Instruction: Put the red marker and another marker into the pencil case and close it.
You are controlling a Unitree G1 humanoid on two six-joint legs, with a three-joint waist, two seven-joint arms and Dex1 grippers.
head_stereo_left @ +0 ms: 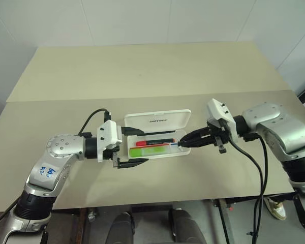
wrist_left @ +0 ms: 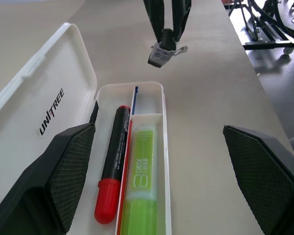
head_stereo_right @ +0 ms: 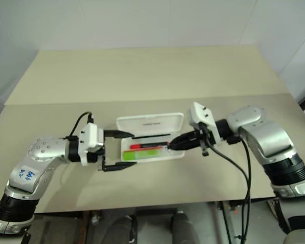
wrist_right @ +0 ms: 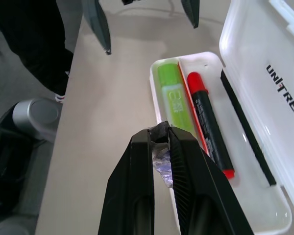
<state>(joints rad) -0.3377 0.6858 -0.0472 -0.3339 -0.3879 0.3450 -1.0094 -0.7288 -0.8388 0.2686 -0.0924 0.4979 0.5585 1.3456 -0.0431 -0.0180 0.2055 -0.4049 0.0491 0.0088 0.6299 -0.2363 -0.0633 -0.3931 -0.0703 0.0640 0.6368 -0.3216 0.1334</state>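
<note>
The pencil case (head_stereo_left: 157, 136) lies open on the beige tabletop (head_stereo_left: 142, 76), between the two arms. Its lid (head_stereo_left: 157, 120) is swung back away from the robot and stands tilted up, with small dark lettering on the inner face. The tray (wrist_left: 157, 93) holds both markers, lying lengthwise side by side. The lime-green marker (wrist_left: 141, 181) sits in the narrow compartment along the tray's near edge, closed off at one end by a short white divider. The red marker (wrist_left: 113, 161), with a dark barrel and a red cap, lies in the wider compartment just beside it, on the lid side of the thin red partition line. A thin black strip (wrist_right: 247, 142) runs along the tray next to the hinge, and a thin blue line (wrist_left: 135, 94) shows past the divider.

The left pincer (head_stereo_left: 130, 149) is spread wide at the case's left end; one finger (head_stereo_left: 133, 131) reaches over the hinge-side corner and the other sits just off the near edge, with nothing between them. Whether either finger touches the case cannot be told.

The right pincer (wrist_right: 160, 136) is shut, its two black fingers pressed together, the tips hovering at the right end of the tray. It carries no marker; a scrap of crinkled pale material (wrist_right: 162, 166) shows between the fingers.
</note>
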